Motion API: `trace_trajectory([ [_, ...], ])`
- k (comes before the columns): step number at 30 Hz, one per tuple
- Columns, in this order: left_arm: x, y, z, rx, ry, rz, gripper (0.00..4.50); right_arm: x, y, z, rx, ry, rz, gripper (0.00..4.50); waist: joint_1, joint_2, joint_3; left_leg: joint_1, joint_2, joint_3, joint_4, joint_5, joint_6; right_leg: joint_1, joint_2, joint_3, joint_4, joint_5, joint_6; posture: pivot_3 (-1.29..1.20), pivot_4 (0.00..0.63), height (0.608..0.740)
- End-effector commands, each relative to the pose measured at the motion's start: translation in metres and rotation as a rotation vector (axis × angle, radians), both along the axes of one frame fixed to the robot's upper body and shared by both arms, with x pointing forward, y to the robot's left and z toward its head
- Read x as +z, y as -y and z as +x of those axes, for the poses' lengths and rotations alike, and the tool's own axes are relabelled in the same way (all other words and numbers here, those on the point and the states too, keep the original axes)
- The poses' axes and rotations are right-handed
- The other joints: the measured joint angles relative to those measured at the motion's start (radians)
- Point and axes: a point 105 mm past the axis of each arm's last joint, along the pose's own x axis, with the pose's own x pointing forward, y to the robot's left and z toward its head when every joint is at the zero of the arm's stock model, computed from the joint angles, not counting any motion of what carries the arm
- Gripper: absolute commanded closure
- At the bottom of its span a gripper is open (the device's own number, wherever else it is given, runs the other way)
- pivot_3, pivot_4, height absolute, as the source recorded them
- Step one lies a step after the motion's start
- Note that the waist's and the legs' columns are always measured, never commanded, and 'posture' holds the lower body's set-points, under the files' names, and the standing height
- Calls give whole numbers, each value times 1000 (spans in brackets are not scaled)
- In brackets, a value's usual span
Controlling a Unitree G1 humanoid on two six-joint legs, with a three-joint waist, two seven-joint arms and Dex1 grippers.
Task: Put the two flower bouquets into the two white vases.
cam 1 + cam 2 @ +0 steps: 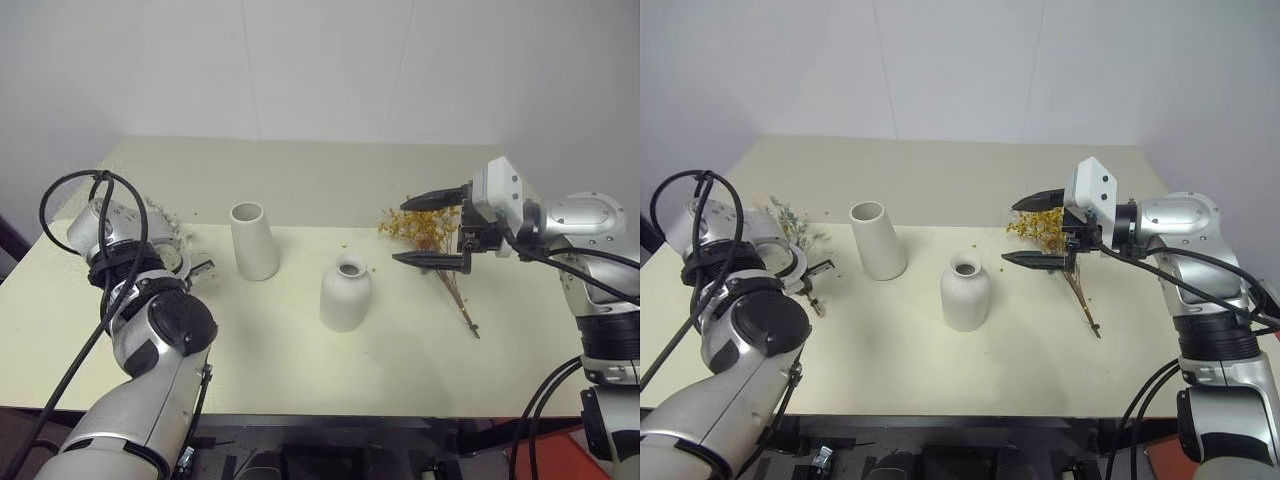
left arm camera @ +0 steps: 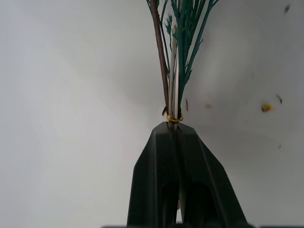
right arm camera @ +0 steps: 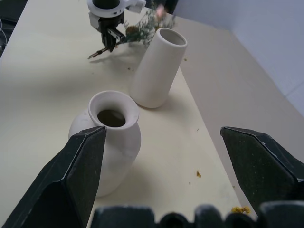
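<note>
My left gripper point(image 2: 173, 127) is shut on the thin stems of the grey-green feathery bouquet point(image 2: 183, 28), just below a small gold tie. That bouquet point(image 1: 790, 224) lies low at the table's left side. The yellow-orange bouquet point(image 1: 425, 228) lies on the table at the right, its brown stems point(image 1: 462, 300) trailing toward the front. My right gripper point(image 1: 402, 232) hangs open just over its blossoms and holds nothing. The taller white vase point(image 1: 254, 240) stands left of centre. Beside it, nearer the front, the shorter narrow-necked white vase point(image 1: 346, 292) also stands upright.
The cream table point(image 1: 300, 170) reaches back to a white wall. Small yellow crumbs point(image 3: 198, 174) dot its surface near the vases. Black cables loop off both arms at the table's left and right edges.
</note>
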Motion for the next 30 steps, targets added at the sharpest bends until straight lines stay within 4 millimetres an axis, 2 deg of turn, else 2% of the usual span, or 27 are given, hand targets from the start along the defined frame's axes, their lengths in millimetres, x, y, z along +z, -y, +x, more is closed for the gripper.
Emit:
trace_trajectory([
  [1,27,-4,7,-61,156,129,4458,17,3,-6,8,51,28,0,-1,0,0,0,0,0,0,0,0,0,0,0,0,0,0,0,150,740],
  [5,45,-4,12,-139,290,239,4458,17,-1,-5,20,48,30,0,2,0,0,0,0,0,0,0,0,0,0,0,0,0,0,0,150,740],
  [7,67,-7,15,-175,397,343,4458,20,-5,-3,35,45,42,0,0,0,0,0,0,0,0,0,0,0,0,0,0,0,0,0,150,740],
  [11,93,-8,15,-231,519,406,4458,34,-14,2,47,9,127,0,-2,0,0,0,0,0,0,0,0,0,1,1,0,0,0,0,150,740],
  [15,141,-7,20,-313,769,481,4458,45,-36,14,39,-43,194,0,-3,0,0,0,1,0,0,0,0,0,1,0,0,0,0,0,150,740],
  [17,154,-7,24,-350,861,472,4458,45,-46,23,17,-69,209,0,-2,0,0,0,1,0,0,0,0,0,1,0,0,0,0,0,150,740],
  [20,173,4,30,-460,991,412,4458,44,-62,40,-50,-137,247,0,-1,0,0,0,1,0,0,0,0,0,1,0,0,0,-1,0,150,740],
  [23,192,23,35,-579,1114,332,4458,42,-81,54,-105,-197,261,0,2,0,0,0,1,0,0,0,0,-1,1,0,0,0,-1,0,150,740],
  [25,201,36,36,-670,1175,280,4458,38,-89,58,-125,-218,252,0,3,0,0,-2,1,-1,0,0,0,-2,1,-1,0,0,-1,0,150,740],
  [28,212,64,32,-900,1270,187,4458,33,-102,61,-134,-271,258,0,3,0,0,-4,0,0,0,0,1,-2,0,-1,0,0,-1,0,150,740],
  [30,214,74,30,-1003,1298,141,4458,31,-107,63,-141,-296,261,0,1,0,0,-4,1,0,0,0,1,-2,0,-1,0,0,-1,0,150,740],
])
